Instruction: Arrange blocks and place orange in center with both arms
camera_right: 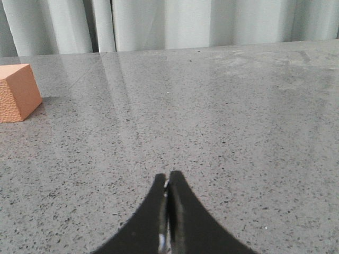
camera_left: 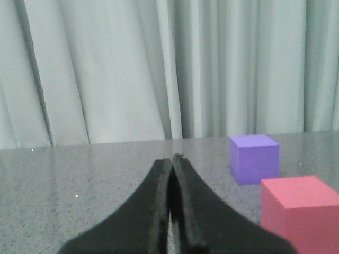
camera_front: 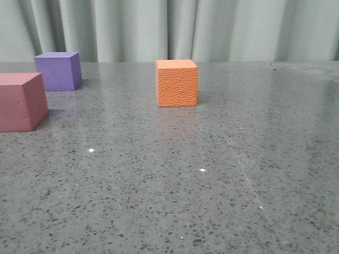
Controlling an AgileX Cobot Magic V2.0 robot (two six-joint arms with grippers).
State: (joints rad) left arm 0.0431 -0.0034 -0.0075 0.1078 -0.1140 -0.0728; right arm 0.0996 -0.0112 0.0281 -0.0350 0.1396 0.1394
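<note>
The orange cube (camera_front: 177,82) with a pebbled face stands near the middle of the table, towards the back. The purple cube (camera_front: 59,70) stands at the back left. The pinkish-red cube (camera_front: 21,101) stands at the left edge, nearer than the purple one. Neither gripper shows in the front view. In the left wrist view my left gripper (camera_left: 171,159) is shut and empty, with the purple cube (camera_left: 255,157) and pinkish-red cube (camera_left: 300,213) ahead to one side. In the right wrist view my right gripper (camera_right: 168,177) is shut and empty, far from the orange cube (camera_right: 18,92).
The grey speckled table (camera_front: 212,174) runs back to a pale curtain (camera_front: 169,29) behind its far edge. Nothing else stands on the table in these views.
</note>
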